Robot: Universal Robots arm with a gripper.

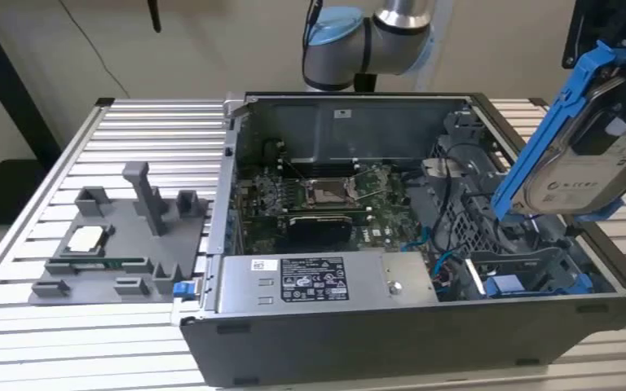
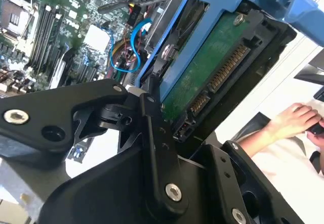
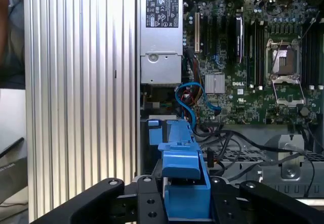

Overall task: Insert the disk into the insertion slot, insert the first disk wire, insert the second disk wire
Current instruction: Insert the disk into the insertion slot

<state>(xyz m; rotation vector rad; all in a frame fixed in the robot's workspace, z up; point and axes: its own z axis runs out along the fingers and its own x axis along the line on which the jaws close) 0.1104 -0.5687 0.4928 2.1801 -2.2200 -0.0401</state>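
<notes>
The disk [image 1: 590,175], a silver-grey drive with a white label in a bright blue carrier [image 1: 553,122], hangs tilted in the air over the side of the open computer case that lies on the exterior view's right. My gripper [image 1: 609,122] is shut on it from above. In the second wrist view the black fingers [image 2: 152,128] clamp the carrier, and the disk's green circuit board [image 2: 212,77] and connector face the camera. The insertion slot [image 1: 531,273], a grey perforated bay with blue fittings, lies below the disk in the case. Blue wires [image 3: 187,100] loop beside it.
The case [image 1: 400,342] lies open on a slatted aluminium table [image 1: 139,138]. Inside it are a labelled power-supply box [image 1: 319,281] and a motherboard with a processor socket [image 1: 326,191]. A grey fixture tray [image 1: 117,244] sits at the exterior view's left. A person's hand [image 2: 288,120] is beyond the table.
</notes>
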